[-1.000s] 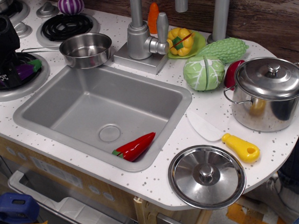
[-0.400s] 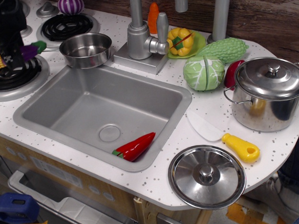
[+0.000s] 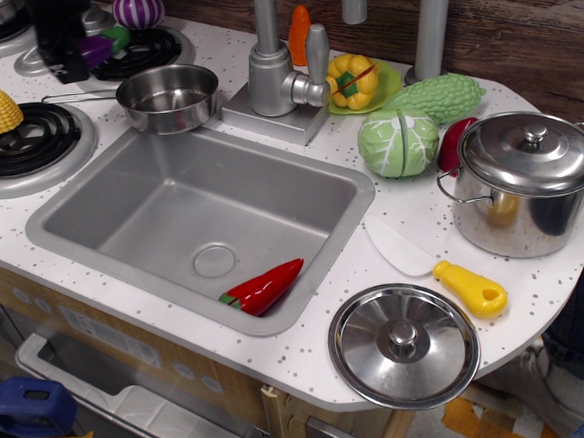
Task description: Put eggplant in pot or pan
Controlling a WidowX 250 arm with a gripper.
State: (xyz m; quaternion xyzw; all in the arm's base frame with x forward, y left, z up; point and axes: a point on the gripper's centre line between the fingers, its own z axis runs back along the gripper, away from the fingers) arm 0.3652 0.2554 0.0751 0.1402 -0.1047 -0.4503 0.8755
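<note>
At the far left, the black gripper [image 3: 78,55] was seen raised over the far burner [image 3: 130,52], its fingers closed on the eggplant [image 3: 99,46]. The purple body was pinched between the dark fingers, with the green stem cap sticking out to the right (the fingertips themselves were hard to make out against the black burner coil). The eggplant was held off the surface, just left of and behind the small steel pan [image 3: 168,97], which stood empty between the burner and the sink [image 3: 204,225]. A corn cob [image 3: 1,109] was seen lying on the near left burner [image 3: 26,142]. The striped purple onion [image 3: 138,7] was placed at the far edge, just behind the gripper. A red pepper [image 3: 263,286] lay in the sink basin. Well to the right, a lidded steel pot [image 3: 523,183] was set on the counter [image 3: 394,242], with a loose lid [image 3: 404,343] near the front edge.
</note>
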